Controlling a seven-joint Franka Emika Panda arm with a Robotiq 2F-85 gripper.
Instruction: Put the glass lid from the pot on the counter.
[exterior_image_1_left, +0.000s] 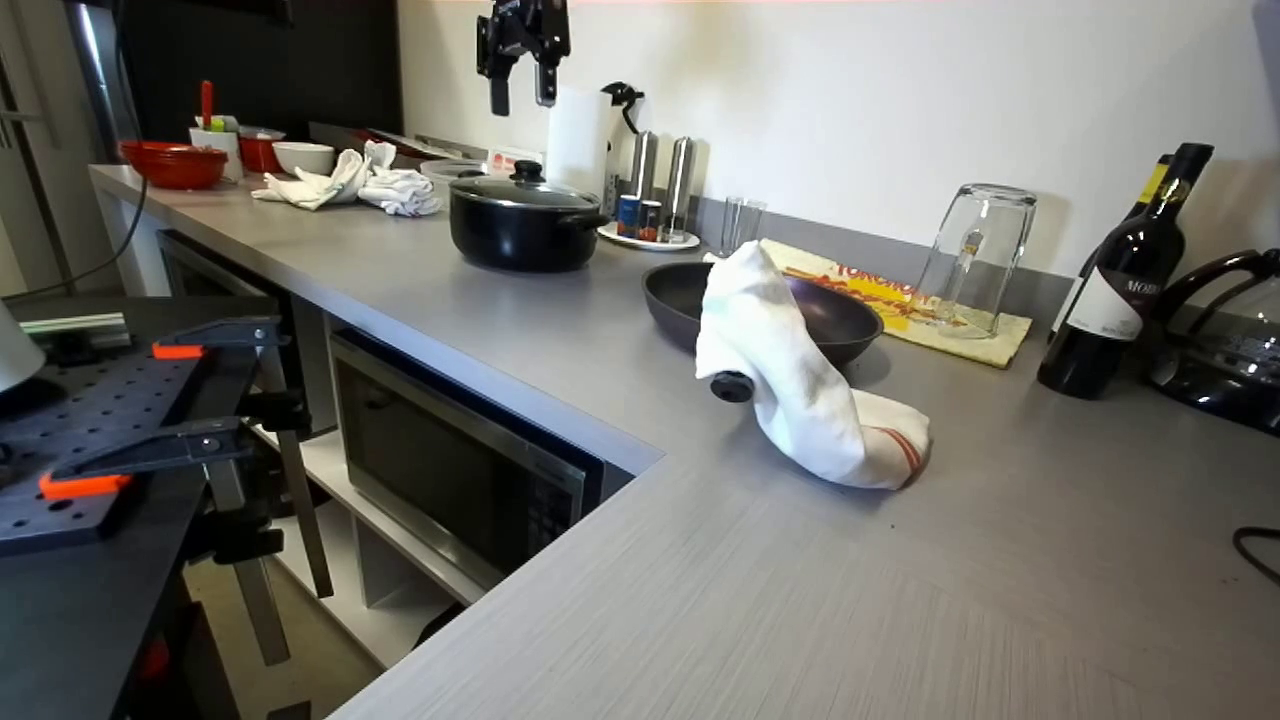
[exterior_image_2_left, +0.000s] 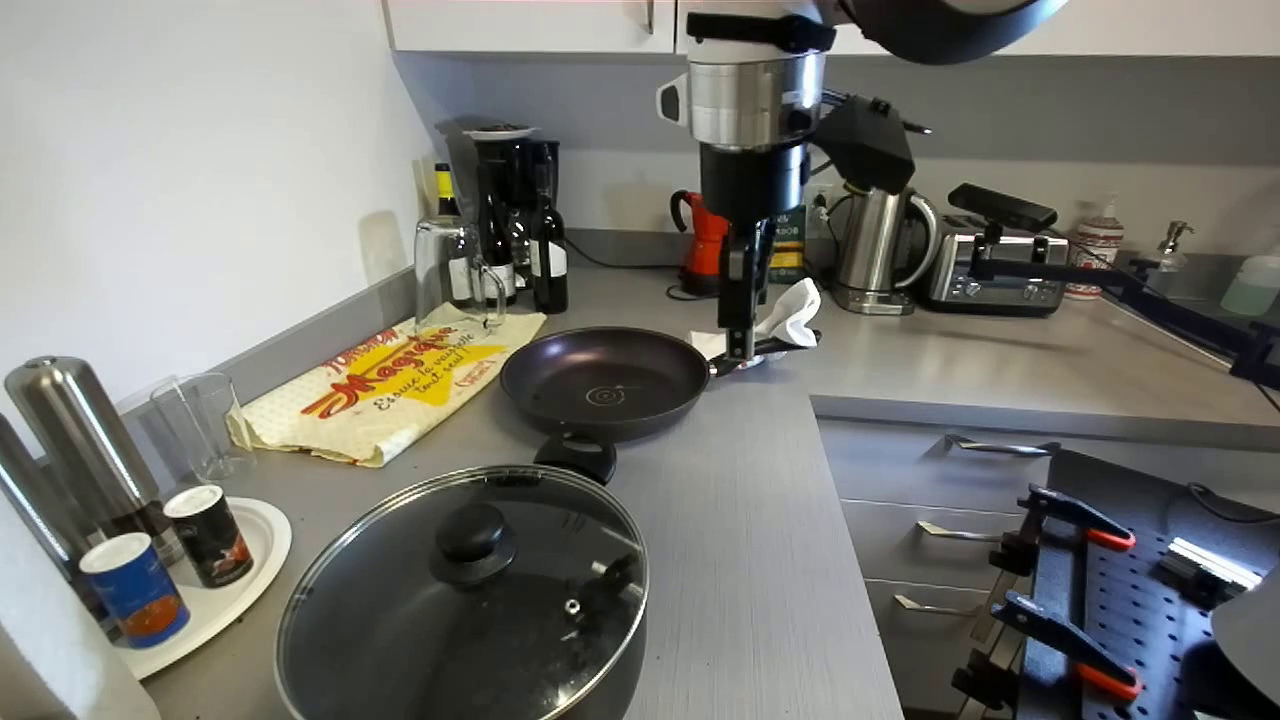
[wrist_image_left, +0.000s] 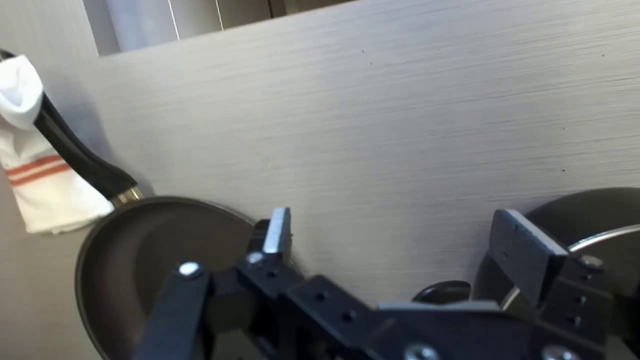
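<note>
Wrist view — gripper (wrist_image_left: 392, 232) partly hides lid (wrist_image_left: 621, 245).

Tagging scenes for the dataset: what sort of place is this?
Likely a kitchen, home or office unclear: a microwave under the counter, plus a toaster and a kettle on it.

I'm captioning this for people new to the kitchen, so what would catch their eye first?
Most likely the black pot with its glass lid on, large at the bottom of an exterior view. Next might come the pan on the counter, a white towel draped over its handle. Above the counter hang the fingers, open and holding nothing.
</note>
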